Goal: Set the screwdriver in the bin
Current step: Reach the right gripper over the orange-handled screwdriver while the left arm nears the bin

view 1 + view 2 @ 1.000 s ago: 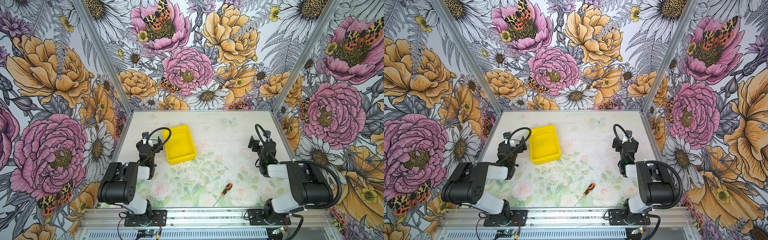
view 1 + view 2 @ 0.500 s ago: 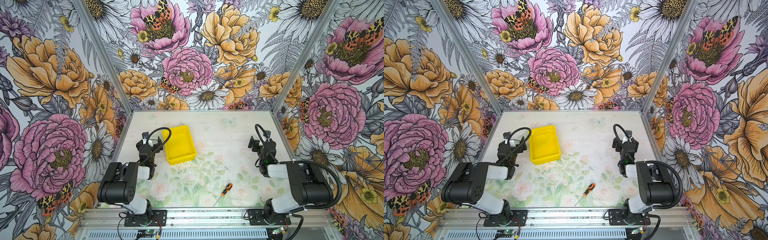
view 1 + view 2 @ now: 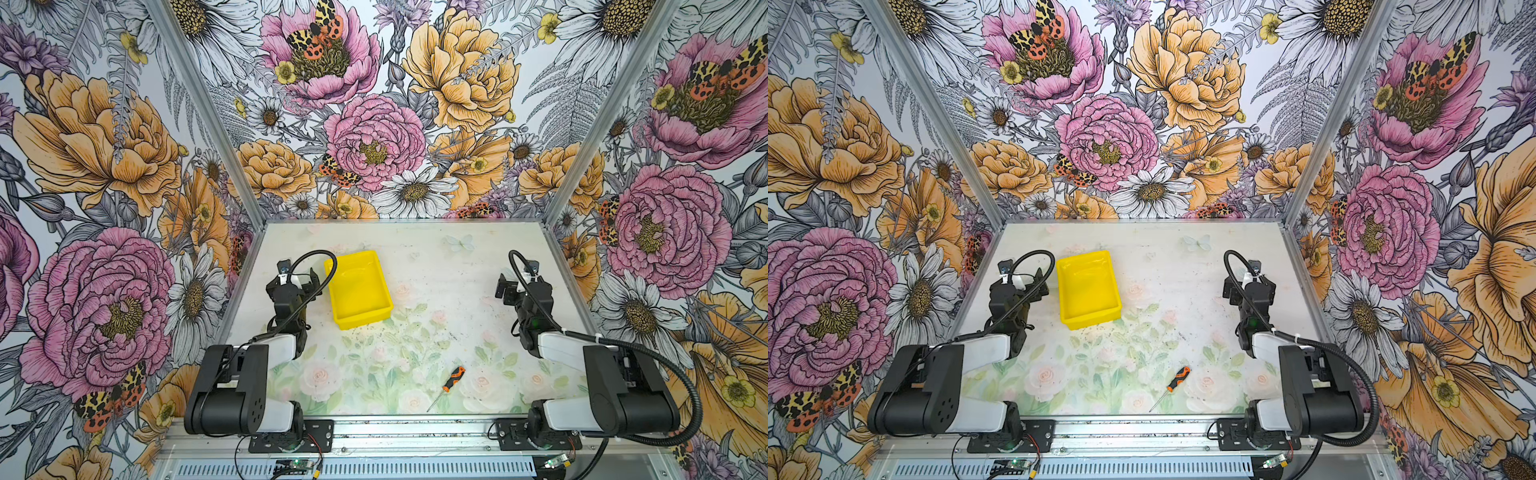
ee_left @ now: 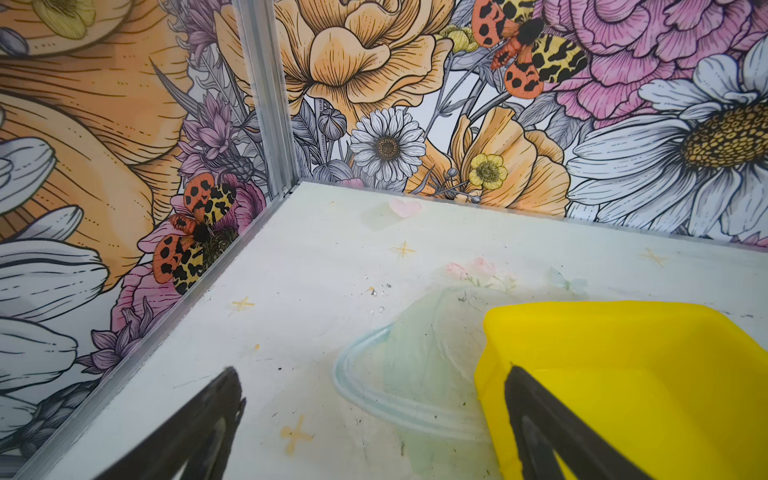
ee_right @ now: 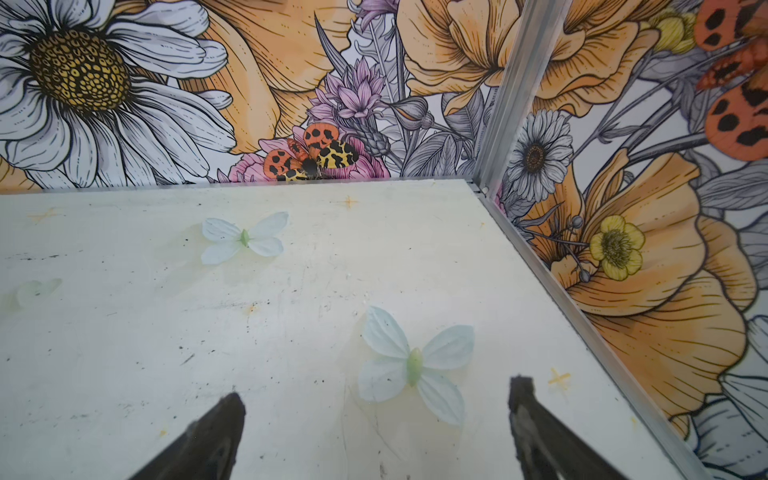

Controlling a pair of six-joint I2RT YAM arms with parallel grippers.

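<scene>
In both top views the screwdriver is seen lying flat on the table near its near edge, right of centre, with the handle turned far-right. It is well apart from the bin, which stands at the far left and is empty. The tool lies closer to the right arm, so that arm is judged the likelier one for the pick. The left gripper is held just left of the bin and the right gripper at the far right. Both arms are folded back, which leaves the middle free.

In the left wrist view the jaws are shown spread wide with nothing between them. One finger is seen against the bin's corner; whether it touches cannot be told.

In the right wrist view the jaws are likewise spread wide over bare table, with nothing held, and neither the screwdriver nor the bin is in sight.

Against the frames of a second and half a second ago both arms are found to have moved, their elbows lower and further back: only bin and screwdriver are placed as before, so the arms are judged already in motion
</scene>
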